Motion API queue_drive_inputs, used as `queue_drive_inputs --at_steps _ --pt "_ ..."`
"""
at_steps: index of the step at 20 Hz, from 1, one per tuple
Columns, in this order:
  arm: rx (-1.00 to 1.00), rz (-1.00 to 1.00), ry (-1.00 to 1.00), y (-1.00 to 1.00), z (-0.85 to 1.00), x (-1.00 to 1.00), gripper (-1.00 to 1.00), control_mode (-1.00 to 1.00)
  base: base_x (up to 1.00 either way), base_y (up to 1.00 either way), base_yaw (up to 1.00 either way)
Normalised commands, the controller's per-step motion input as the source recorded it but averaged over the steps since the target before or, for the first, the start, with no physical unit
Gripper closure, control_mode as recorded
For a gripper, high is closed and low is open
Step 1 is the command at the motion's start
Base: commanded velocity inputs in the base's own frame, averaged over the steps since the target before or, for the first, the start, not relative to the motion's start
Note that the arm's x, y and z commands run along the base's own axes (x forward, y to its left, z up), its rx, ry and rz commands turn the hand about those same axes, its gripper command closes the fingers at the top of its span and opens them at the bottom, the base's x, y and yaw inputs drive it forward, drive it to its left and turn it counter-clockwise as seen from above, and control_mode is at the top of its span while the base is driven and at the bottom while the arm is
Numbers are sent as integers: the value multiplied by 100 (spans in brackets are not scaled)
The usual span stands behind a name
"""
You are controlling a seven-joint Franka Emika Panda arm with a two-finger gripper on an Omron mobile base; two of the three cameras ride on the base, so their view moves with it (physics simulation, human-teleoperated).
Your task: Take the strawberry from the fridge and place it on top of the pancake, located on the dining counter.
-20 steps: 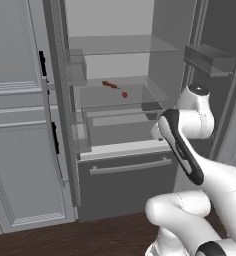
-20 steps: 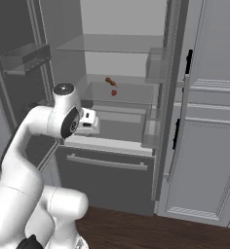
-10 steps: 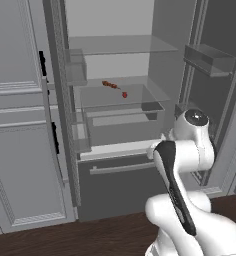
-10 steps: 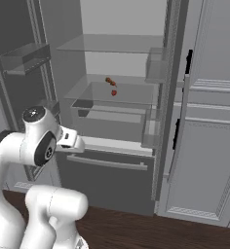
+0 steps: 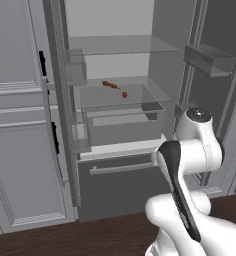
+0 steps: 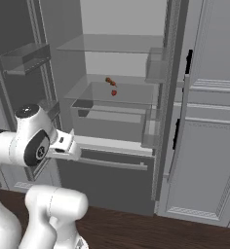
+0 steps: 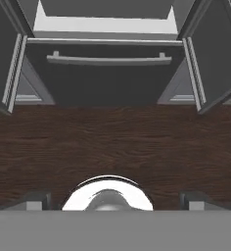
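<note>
The fridge [image 5: 115, 150] stands open before me, above a dark wood floor [image 7: 112, 142]. The strawberry [image 5: 124, 94] sits on its middle glass shelf beside a brownish food item [image 5: 109, 84]. My gripper [image 7: 115, 198] points down at the floor, spread wide and empty.

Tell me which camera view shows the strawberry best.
The left base view: the strawberry sits unobstructed on the glass shelf inside the open fridge, beside a brownish food item. The right base view also shows it, about as clearly. The hand view looks down at the fridge's bottom drawer and wooden floor.
</note>
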Motion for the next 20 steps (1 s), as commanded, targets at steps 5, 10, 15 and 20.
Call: queue_drive_inputs --at_steps 5,10,15,20 --pt "19 0 -4 -7 0 -60 -100 -100 0 0 0" --pt "0 0 -1 13 0 -5 -100 -100 0 0 0" --pt "0 0 0 5 0 0 -100 -100 0 0 0" --pt "0 0 0 10 0 3 -100 100 14 4 0"
